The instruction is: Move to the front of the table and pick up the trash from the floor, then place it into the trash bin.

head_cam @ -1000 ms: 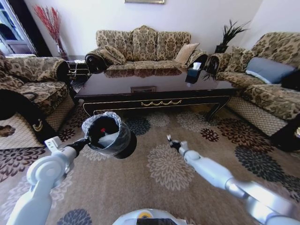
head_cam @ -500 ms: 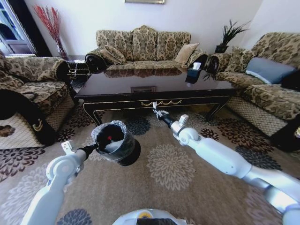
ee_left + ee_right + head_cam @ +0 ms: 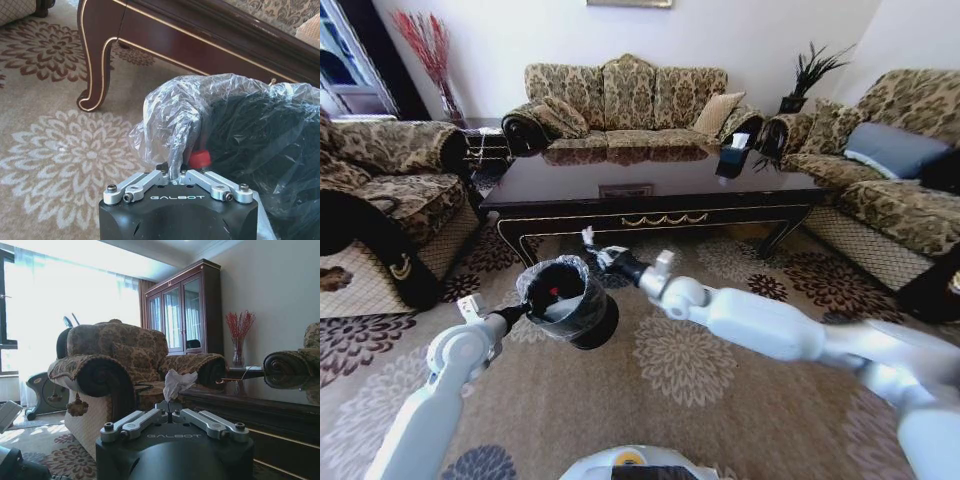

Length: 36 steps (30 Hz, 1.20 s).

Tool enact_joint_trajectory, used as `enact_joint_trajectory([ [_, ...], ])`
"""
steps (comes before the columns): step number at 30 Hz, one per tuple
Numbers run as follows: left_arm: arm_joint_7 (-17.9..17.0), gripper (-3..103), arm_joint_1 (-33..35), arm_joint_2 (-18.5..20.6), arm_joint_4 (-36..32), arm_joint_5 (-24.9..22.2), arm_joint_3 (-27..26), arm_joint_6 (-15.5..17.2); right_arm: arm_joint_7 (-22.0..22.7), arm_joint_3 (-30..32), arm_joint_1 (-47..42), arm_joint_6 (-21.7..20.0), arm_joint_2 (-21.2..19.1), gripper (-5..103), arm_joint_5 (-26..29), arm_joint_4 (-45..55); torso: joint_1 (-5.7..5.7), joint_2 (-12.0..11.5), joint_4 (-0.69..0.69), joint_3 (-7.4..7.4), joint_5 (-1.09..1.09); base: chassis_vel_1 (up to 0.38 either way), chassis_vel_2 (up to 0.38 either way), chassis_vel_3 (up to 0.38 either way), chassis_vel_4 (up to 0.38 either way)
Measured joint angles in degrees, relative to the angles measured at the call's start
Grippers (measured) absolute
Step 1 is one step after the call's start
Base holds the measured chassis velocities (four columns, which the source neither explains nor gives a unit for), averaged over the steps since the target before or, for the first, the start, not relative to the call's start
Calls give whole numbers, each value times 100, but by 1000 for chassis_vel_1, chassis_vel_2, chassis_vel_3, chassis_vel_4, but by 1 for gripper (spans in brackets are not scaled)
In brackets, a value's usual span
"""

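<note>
The left gripper [image 3: 517, 313] is pinched on the liner-wrapped rim of the trash bin [image 3: 567, 300], holding it tilted above the flowered carpet [image 3: 685, 355], near the table [image 3: 650, 195]. A red cap [image 3: 199, 159] shows inside the bin. The right gripper [image 3: 592, 246] is pressed together on a white paper scrap [image 3: 177, 382], just beyond the bin's mouth. Patterned sofas [image 3: 625, 100] ring the table on the far, left and right sides.

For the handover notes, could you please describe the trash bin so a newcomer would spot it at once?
In front of the long glossy dark wooden coffee table, above the flowered carpet, the left gripper holds up a small black cylindrical bin. Its crinkled clear plastic liner sets it apart.
</note>
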Motion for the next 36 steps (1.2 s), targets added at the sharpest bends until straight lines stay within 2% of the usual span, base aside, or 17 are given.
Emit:
enact_joint_trajectory([
  [6,2,3,-168,11,36,-20,60,-1,12,-323,236,17,302,0,47,-141,0,0,-2,0,1,0,0,0,0],
  [14,6,3,-246,34,39,-42,64,0,79,-431,-52,32,345,0,-239,-152,0,0,-3,0,2,0,0,0,0],
  [15,7,3,-250,34,37,-43,64,1,84,-433,-72,32,329,-3,-255,-138,0,0,-3,0,2,0,0,0,0],
  [17,9,3,-254,29,20,-43,64,2,103,-434,-104,32,296,6,-296,-108,0,0,-3,-1,2,0,0,0,0],
  [19,11,3,-254,24,10,-44,64,2,110,-434,-109,31,283,6,-308,-97,0,0,-3,-1,2,0,0,0,0],
  [23,14,3,-237,19,-1,-42,53,6,115,-434,-92,22,217,28,-335,-29,0,0,-3,-1,2,0,0,0,0],
  [25,14,3,-231,20,-4,-42,42,7,115,-435,-79,21,203,28,-344,-10,0,0,-3,-1,2,0,0,0,0],
  [28,18,3,-216,35,-18,-42,3,7,112,-442,-36,20,151,45,-366,40,0,0,-3,-1,2,0,0,0,0],
  [29,18,3,-216,35,-18,-42,3,7,112,-442,-36,20,151,45,-366,40,0,0,-3,-1,2,0,0,0,0],
  [31,21,3,-200,43,-23,-43,-19,7,110,-433,-17,20,108,56,-368,90,0,0,-3,-1,2,0,0,0,0],
  [34,23,3,-171,55,-25,-43,-46,7,116,-374,-13,20,50,61,-369,157,0,0,-3,-1,2,0,0,0,0],
  [36,35,3,-140,68,-13,-31,-85,7,179,-204,-56,4,-24,73,-337,225,0,0,-2,-1,2,0,0,0,0],
])
